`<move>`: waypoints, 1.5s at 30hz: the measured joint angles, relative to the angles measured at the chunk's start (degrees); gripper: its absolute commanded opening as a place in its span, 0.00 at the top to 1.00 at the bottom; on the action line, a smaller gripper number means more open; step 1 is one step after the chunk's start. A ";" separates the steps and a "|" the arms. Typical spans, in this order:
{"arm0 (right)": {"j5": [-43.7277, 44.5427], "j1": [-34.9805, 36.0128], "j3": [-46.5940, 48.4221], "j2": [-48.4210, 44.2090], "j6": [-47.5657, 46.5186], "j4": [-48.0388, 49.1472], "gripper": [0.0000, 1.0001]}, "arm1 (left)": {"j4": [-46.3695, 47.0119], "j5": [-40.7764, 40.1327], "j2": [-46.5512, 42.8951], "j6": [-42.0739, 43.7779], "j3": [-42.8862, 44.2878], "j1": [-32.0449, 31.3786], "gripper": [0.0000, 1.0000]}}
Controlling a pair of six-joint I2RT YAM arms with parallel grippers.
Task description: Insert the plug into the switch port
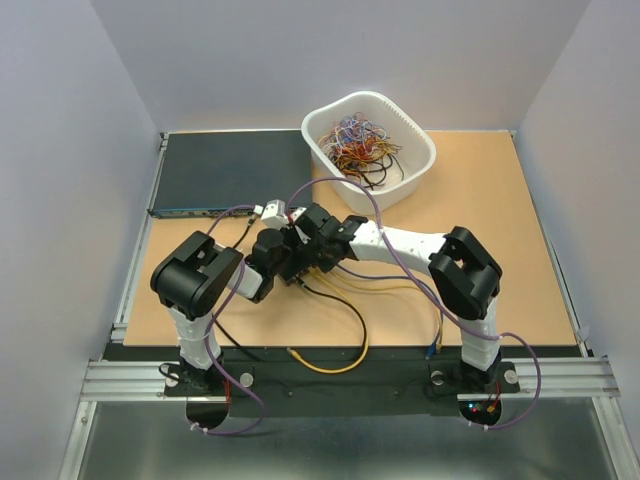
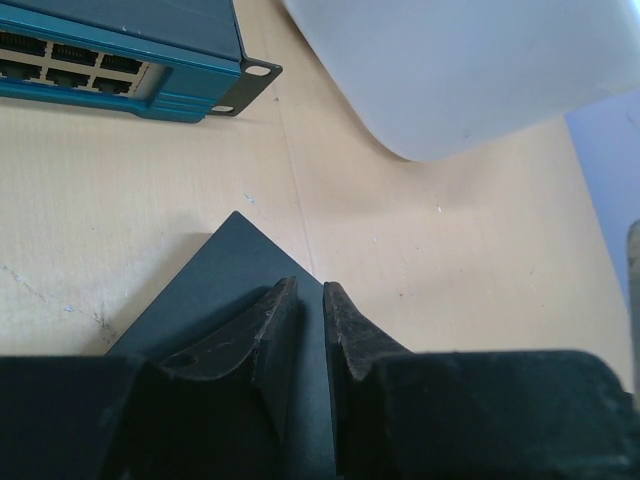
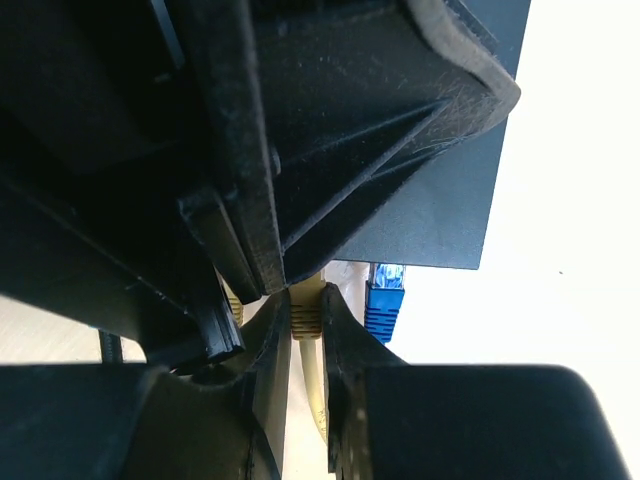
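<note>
Two arms stand at the near edge of the table point(image 1: 510, 250), the left arm point(image 1: 200, 280) and the right arm point(image 1: 468, 272), each with one gripper: left gripper point(image 2: 308, 292), right gripper point(image 3: 306, 295). One white tub point(image 1: 422, 165) sits by the far edge, its tangled wires point(image 1: 358, 140) too many to count. One rack unit point(image 1: 235, 170) fills the far left corner, six sockets point(image 2: 70, 52) showing. One small black box point(image 2: 215, 290). Several plugs, yellow and blue. Several loose cables by the near edge, yellow, blue and black.
</note>
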 measured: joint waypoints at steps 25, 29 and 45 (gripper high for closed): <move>4.48 0.52 -7.89 -1.25 0.94 12.15 0.58 | -4.44 -0.98 -1.99 1.53 0.09 0.85 0.70; 4.83 0.52 -10.08 -2.32 1.46 15.39 0.53 | -8.17 -1.07 -3.93 1.70 0.24 1.03 0.70; 5.31 0.63 -20.96 -11.06 3.15 22.77 0.48 | -30.80 5.73 -14.29 2.97 2.82 5.22 0.70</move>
